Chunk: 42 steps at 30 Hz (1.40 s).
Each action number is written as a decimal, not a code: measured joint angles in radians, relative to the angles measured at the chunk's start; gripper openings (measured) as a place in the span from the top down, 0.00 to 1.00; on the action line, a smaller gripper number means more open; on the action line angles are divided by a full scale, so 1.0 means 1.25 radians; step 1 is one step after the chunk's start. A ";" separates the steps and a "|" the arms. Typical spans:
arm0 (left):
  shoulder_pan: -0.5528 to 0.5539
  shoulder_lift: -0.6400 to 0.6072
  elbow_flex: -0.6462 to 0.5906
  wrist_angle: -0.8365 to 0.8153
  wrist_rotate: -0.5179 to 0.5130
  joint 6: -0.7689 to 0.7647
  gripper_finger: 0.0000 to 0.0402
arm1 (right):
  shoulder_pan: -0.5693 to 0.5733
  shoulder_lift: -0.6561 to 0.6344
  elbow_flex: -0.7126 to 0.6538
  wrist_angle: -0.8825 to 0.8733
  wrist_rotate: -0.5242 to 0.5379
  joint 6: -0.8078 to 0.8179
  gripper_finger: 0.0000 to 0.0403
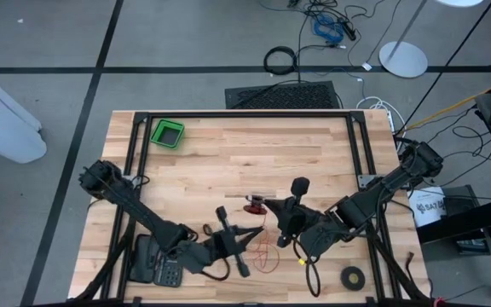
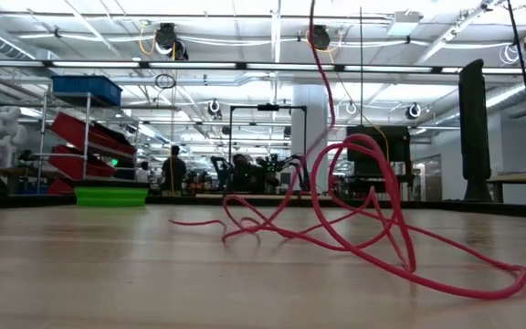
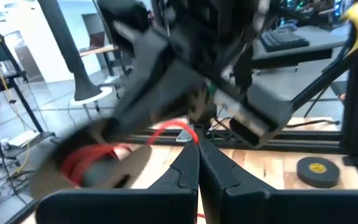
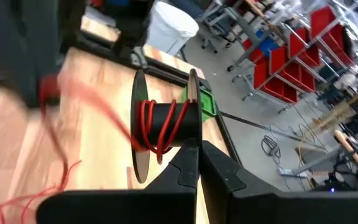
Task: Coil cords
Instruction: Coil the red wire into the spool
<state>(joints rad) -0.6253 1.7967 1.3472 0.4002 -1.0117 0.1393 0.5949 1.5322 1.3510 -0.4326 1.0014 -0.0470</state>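
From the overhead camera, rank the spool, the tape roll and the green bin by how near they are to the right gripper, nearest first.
Measured from the right gripper, which is shut at the table's middle front:
1. The spool, wound with red cord, just beside the gripper toward the left arm.
2. The tape roll, at the front edge on the right arm's side.
3. The green bin, in the far corner on the left arm's side.

Only one marking is partly readable: dark letters, seemingly beginning "SAT", on a white box (image 1: 427,207) just off the table's (image 1: 314,153) right edge in the high view. No other text is legible anywhere.
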 joint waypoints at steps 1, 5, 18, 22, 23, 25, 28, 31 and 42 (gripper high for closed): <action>-0.006 -0.004 0.000 0.000 -0.007 0.004 1.00 | 0.000 0.000 0.000 -0.006 -0.010 -0.007 1.00; -0.032 -0.016 0.000 -0.016 -0.055 0.028 1.00 | 0.001 0.000 0.000 -0.028 -0.035 -0.023 1.00; -0.064 -0.041 0.000 -0.077 -0.086 0.056 1.00 | 0.034 -0.074 0.000 -0.078 -0.174 0.050 1.00; -0.064 -0.042 0.000 -0.096 -0.085 0.075 1.00 | 0.063 -0.095 0.000 -0.081 -0.175 0.065 1.00; -0.064 -0.042 0.000 -0.106 -0.079 0.083 1.00 | 0.071 -0.100 0.000 -0.080 -0.175 0.069 1.00; -0.064 -0.042 0.000 -0.130 -0.073 0.083 1.00 | 0.085 -0.108 0.000 -0.074 -0.175 0.070 1.00; -0.064 -0.042 0.000 -0.158 -0.070 0.084 1.00 | 0.102 -0.117 0.000 -0.063 -0.175 0.070 1.00; -0.064 -0.042 0.001 -0.184 -0.064 0.084 1.00 | 0.114 -0.120 0.000 -0.034 -0.173 0.050 1.00; -0.064 -0.042 0.001 -0.188 0.008 0.083 0.86 | 0.123 -0.121 -0.001 0.000 -0.175 0.027 1.00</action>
<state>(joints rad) -0.7055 1.7447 1.3479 0.1654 -1.0023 0.2436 0.7490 1.3804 1.3502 -0.4325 0.7830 -0.0135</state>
